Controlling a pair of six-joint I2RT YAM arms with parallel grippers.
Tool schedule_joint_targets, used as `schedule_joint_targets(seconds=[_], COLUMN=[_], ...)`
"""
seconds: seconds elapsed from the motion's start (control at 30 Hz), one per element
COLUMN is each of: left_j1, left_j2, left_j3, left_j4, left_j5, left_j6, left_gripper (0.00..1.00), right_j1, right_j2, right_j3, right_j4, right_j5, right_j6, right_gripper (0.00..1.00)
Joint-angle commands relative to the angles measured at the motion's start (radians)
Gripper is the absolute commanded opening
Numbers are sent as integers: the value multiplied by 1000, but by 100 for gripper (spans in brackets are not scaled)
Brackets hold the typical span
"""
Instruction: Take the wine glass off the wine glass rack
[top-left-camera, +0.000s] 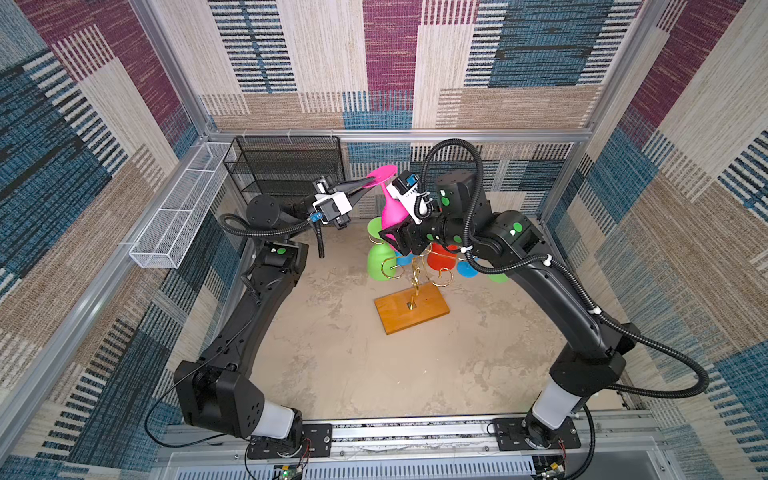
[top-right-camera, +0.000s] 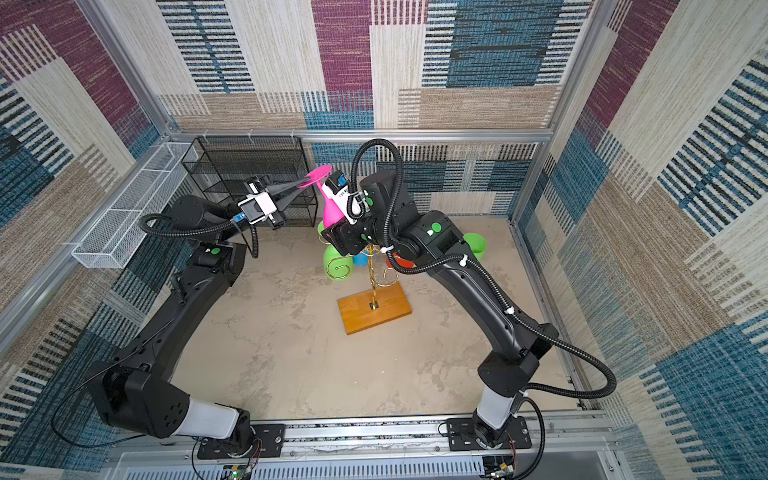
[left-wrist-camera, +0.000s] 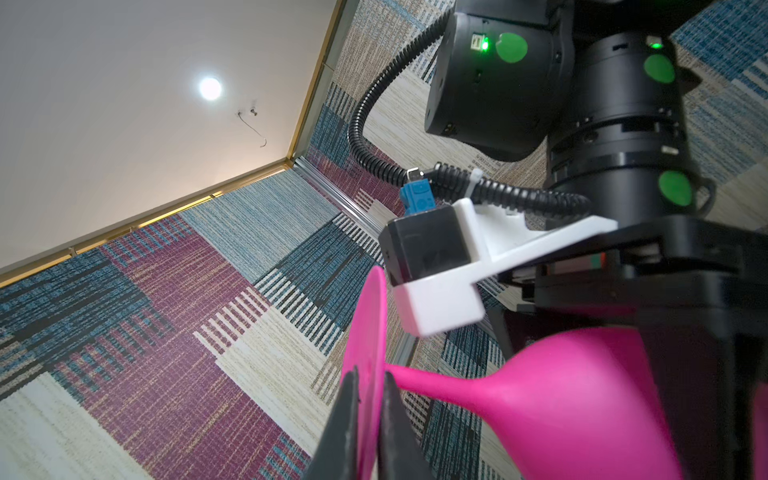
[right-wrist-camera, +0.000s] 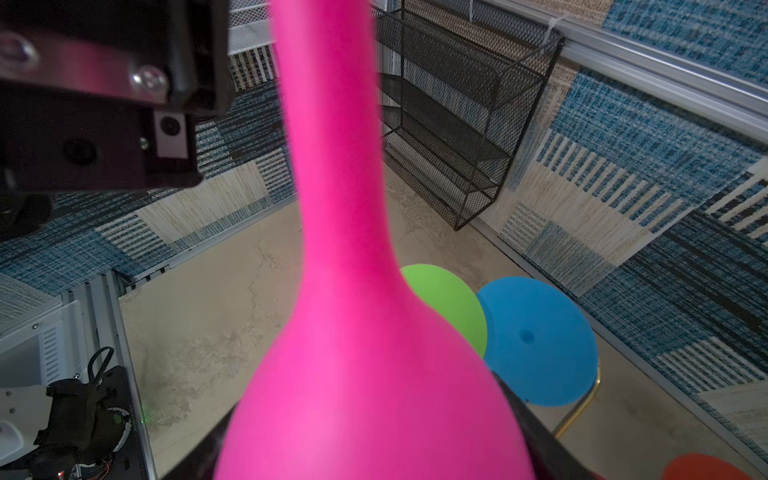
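Note:
The pink wine glass (top-left-camera: 392, 210) (top-right-camera: 331, 208) is held tilted in the air above the wine glass rack (top-left-camera: 414, 279) (top-right-camera: 374, 270), a gold wire stand on an orange-brown wooden base. My right gripper (top-left-camera: 394, 233) (top-right-camera: 333, 232) (right-wrist-camera: 374, 449) is shut on the glass's bowl (right-wrist-camera: 365, 353), with a black finger on either side. My left gripper (top-left-camera: 368, 181) (top-right-camera: 305, 183) (left-wrist-camera: 371, 374) is shut on the thin round foot (left-wrist-camera: 365, 328) at the glass's upper end. The stem (left-wrist-camera: 436, 384) runs between the two grips.
Green (top-left-camera: 380, 261), red (top-left-camera: 441, 255) and blue (top-left-camera: 467, 268) glasses still hang on the rack's scroll arms below my right wrist. A black mesh shelf unit (top-left-camera: 286, 166) stands at the back wall. A long white wire basket (top-left-camera: 183, 208) is fixed along the left wall.

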Motion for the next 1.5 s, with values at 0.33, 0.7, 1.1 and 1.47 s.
schedule_joint_targets(seconds=[0.33,0.7,1.1,1.47], left_j1=[-3,-3,-3,-3], left_j2=[-31,-115,-148,-163], left_j3=[-32,-160,-257,-274], left_j4=[49,-50,31,21], left_j5=[-188,-550,-570,-525], left_j6=[-109,-592,-782,-775], left_gripper=[0,0,0,0], right_j1=[1,-135,-156,-156], right_j2=[-205,-597,-599,-412], right_j3=[-224,-669,-757,-649], right_j4=[322,775,810,862], right_j5=[-30,-87,-54,-116], right_j6=[72,269,358,368], right_gripper=[98,99,72,66])
